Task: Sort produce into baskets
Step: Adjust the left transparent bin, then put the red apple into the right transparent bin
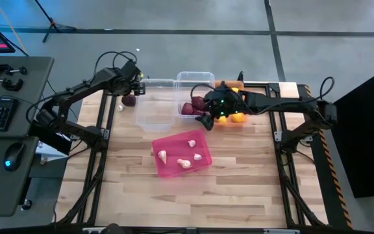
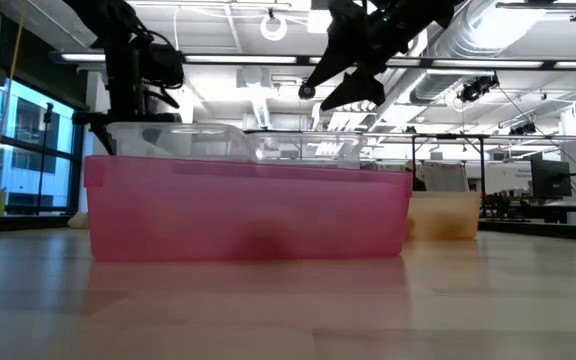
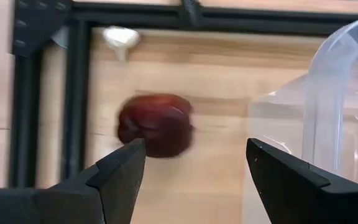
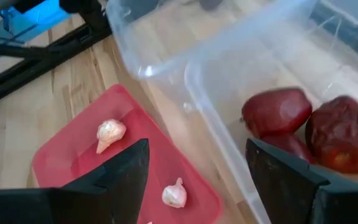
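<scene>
The left hand [image 3: 191,171], fingers wide and empty, hangs directly over the loose red onion [image 3: 156,124] at the table's [image 1: 252,188] far left.

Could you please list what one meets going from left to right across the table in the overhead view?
Left end effector above a loose dark red piece → empty clear basket → clear basket with red pieces → right end effector → yellow-orange fruits.
</scene>
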### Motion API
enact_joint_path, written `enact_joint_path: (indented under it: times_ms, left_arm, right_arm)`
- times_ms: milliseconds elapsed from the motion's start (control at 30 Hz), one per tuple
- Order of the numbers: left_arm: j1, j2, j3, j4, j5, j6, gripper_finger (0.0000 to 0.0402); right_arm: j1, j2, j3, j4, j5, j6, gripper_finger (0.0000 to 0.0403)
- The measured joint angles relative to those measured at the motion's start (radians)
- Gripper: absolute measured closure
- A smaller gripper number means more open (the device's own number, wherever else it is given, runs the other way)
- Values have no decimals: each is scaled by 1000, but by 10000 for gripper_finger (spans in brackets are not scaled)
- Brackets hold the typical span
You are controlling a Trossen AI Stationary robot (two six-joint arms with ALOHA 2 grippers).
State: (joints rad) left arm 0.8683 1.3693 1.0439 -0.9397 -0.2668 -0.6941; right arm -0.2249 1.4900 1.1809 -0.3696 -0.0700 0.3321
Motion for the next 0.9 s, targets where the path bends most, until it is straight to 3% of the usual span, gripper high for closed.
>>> enact_joint_path:
  times_ms: [333, 500, 667, 900]
  left_arm:
    - [-74, 0, 0, 106, -3, -87, 135]
    - [-79, 0, 0, 72, -1, -91, 135]
    - [-39, 0, 0, 47, -46, -79, 135]
    - [77, 19, 1, 35, -22, 115, 135]
  right_arm:
    - [-45, -78, 0, -8, 23, -1, 146]
    - [-51, -89, 0, -9, 25, -1, 146]
    - [-51, -89, 0, -10, 35, -19, 146]
    - [-51, -89, 0, -10, 44, -20, 146]
